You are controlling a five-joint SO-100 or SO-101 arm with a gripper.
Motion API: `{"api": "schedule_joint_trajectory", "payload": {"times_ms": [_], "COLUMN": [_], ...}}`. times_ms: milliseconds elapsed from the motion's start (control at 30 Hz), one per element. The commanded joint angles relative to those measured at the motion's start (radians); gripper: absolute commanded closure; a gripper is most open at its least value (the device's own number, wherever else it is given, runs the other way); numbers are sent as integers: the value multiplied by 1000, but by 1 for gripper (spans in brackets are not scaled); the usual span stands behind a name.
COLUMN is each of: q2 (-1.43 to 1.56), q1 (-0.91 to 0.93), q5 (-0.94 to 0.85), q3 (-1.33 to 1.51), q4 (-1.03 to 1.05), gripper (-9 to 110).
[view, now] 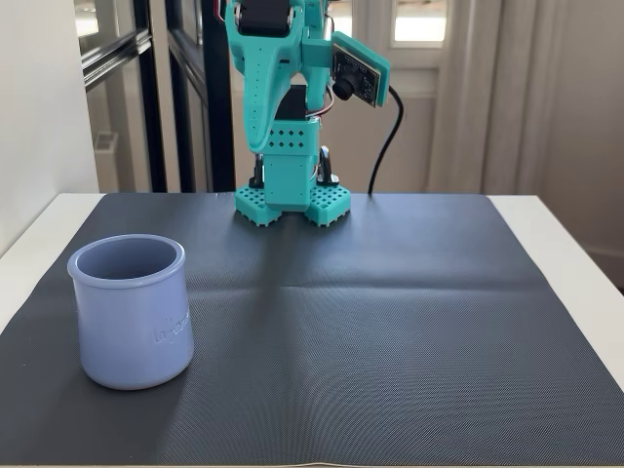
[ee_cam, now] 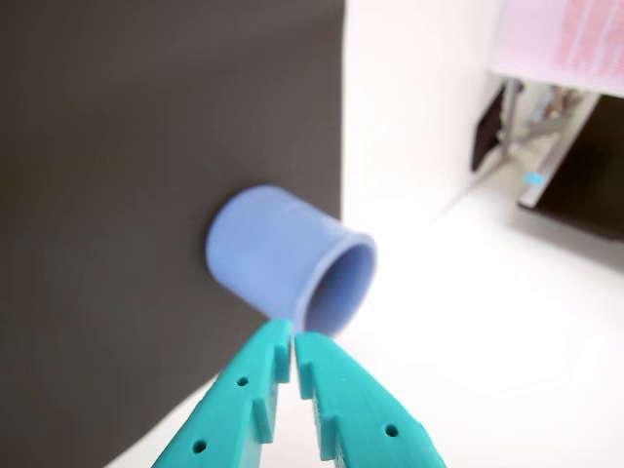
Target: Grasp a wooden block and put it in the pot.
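Observation:
The pale lavender-blue pot [view: 132, 312] stands upright on the black mat at the front left of the fixed view, its inside partly visible from there. In the wrist view the pot [ee_cam: 283, 258] appears turned on its side, with nothing showing in the visible part of its inside. My teal gripper [ee_cam: 293, 336] enters from the bottom edge with its fingers closed together and nothing between them, just below the pot's rim in that picture. The arm [view: 288, 117] sits folded at the back of the mat, far from the pot. No wooden block shows in either view.
A black ribbed mat [view: 390, 322] covers most of the white table [view: 575, 253]. A black cable [view: 385, 146] runs down behind the arm's base. Windows and curtains stand behind the table.

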Motion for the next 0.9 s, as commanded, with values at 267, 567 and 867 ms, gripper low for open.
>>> {"api": "schedule_joint_trajectory", "payload": {"times_ms": [267, 567, 867], "q2": [420, 560, 566], "q1": [-81, -81, -81], "q5": [-17, -29, -61], "q3": [413, 565, 565], "q4": [2, 8, 17], "gripper": [102, 102, 101]}}
